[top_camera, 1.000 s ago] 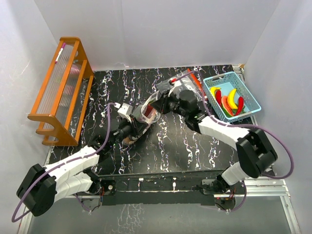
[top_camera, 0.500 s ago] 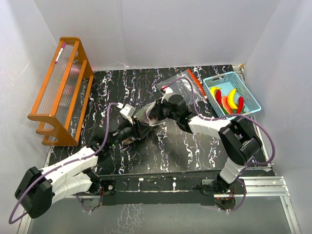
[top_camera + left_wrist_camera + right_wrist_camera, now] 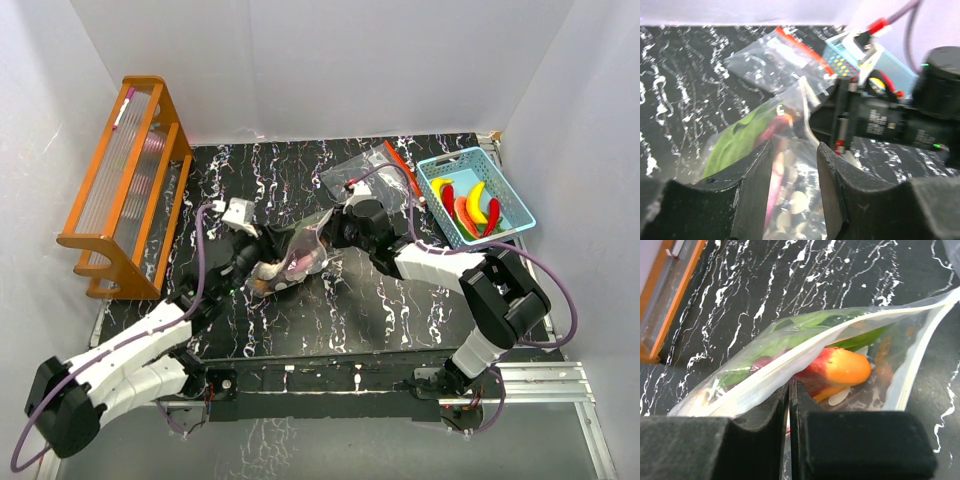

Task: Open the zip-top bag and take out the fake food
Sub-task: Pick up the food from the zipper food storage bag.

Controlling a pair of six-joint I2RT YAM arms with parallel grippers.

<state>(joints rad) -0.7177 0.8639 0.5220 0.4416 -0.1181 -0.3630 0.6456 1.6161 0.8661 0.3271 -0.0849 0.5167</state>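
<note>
Two robot arms meet over a clear zip-top bag (image 3: 303, 252) lying on its side near the middle of the black, white-veined surface (image 3: 380, 300). The right gripper (image 3: 789, 405) is clamped tight on the bag's upper lip, its fingers pressed together on the plastic film. The left gripper (image 3: 794, 150) reaches in from the opposite side with its fingers parted; the bag lies beyond and below their tips, and neither pad is seen pressing it.

The fake food inside the bag shows through the plastic: a glossy orange-and-red piece (image 3: 840, 367) close to the bag's mouth and a long green leafy piece (image 3: 805, 322) running behind it along the bag's length. Some pale, small bits lie under them, too blurred to name.

At the far right corner of the surface stands a light-blue basket (image 3: 514, 185) holding yellow bananas (image 3: 477, 200) and red chillies (image 3: 461, 212). Just beside the basket, on its left, lies a second bag (image 3: 365, 168), flat, with an orange-red strip along one edge. A wooden rack (image 3: 125, 190) stands at the left edge of the surface, well apart from both arms
</note>
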